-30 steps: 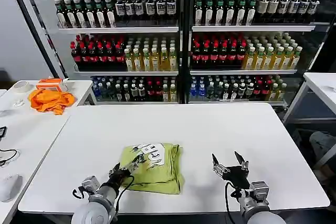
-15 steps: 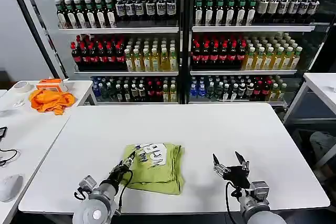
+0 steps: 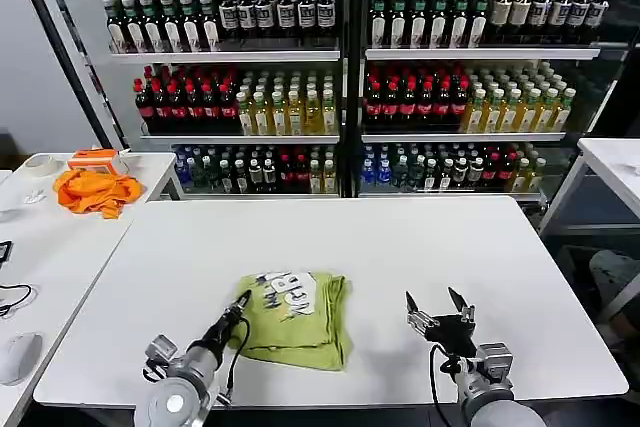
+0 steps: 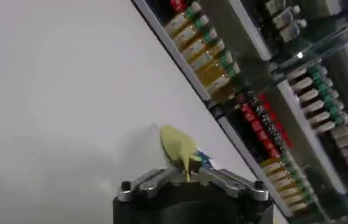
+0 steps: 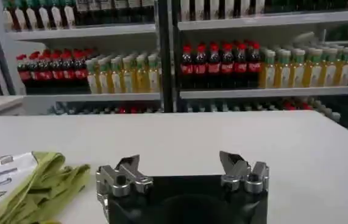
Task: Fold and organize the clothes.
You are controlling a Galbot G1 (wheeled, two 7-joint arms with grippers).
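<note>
Fingers of the left gripper (image 3: 243, 300) are pinched tight on the left edge of the lime-green T-shirt (image 3: 295, 319). In the left wrist view, a bit of green cloth sticks up between the two fingers of that gripper (image 4: 188, 172).

The T-shirt lies folded in a small bundle on the white table (image 3: 400, 247), near the table's front edge and a bit left of its middle. White letters show on the top of the bundle. The right side of the shirt is bunched into soft folds.

The right gripper (image 3: 440, 309) waits to the right of the T-shirt, low over the table and well apart from the cloth. Its two fingers are spread wide with nothing between them. In the right wrist view, the shirt (image 5: 21, 185) lies off to one side of this gripper (image 5: 183, 168).

Behind the T-shirt, past the far edge of the table, stand shelves of bottles (image 3: 340, 77). An orange cloth (image 3: 97, 190) lies on another table far to the left of the shirt.
</note>
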